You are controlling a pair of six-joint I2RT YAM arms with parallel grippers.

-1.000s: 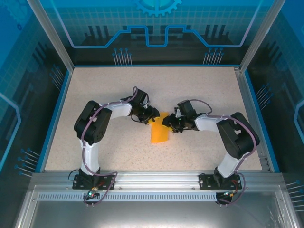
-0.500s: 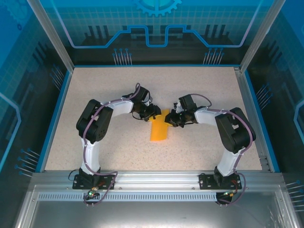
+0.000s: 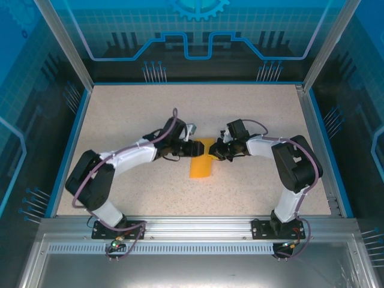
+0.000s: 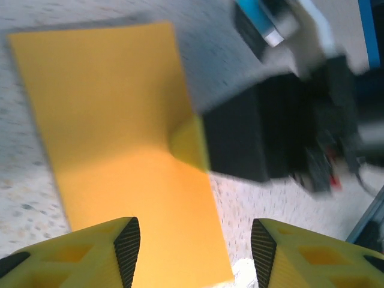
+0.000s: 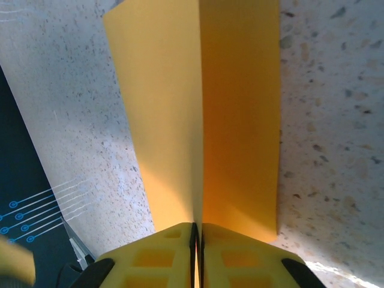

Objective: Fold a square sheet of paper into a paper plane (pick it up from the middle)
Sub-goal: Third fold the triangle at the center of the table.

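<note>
What changed: the left arm (image 3: pixel 120 159) is stretched out a lot longer than a second ago, with its elbow swung down toward the near-left corner, and its jaws have been spreading.
Other side: the right gripper (image 3: pixel 213 152) had a gap a second ago, then snapped together, and that arm has barely shifted since.
Paper: the thin orange-yellow paper sheet (image 3: pixel 201 167), folded into a long rectangle, sits pretty much where it was.
Where it is: mid-table on the speckled beige tabletop (image 3: pixel 132 114), right between the two grippers.
Which way it lies: seen from above, the long axis runs almost straight away from the arm bases, with the far end tipped a touch to the right; both ends are square-cut.
Crease: in the right wrist view a sharp fold line runs down the length of the sheet, with one half looking raised beside it.
Left gripper (image 4: pixel 193 240): fingers clearly apart, nothing between them, hanging over one end of the sheet.
Right hand: yellow fingers pressed tight together right on that crease, so it's pinching the paper at its far-right edge.
Contact: in the left wrist view a yellow fingertip of the right gripper sits on the sheet's edge.
</note>
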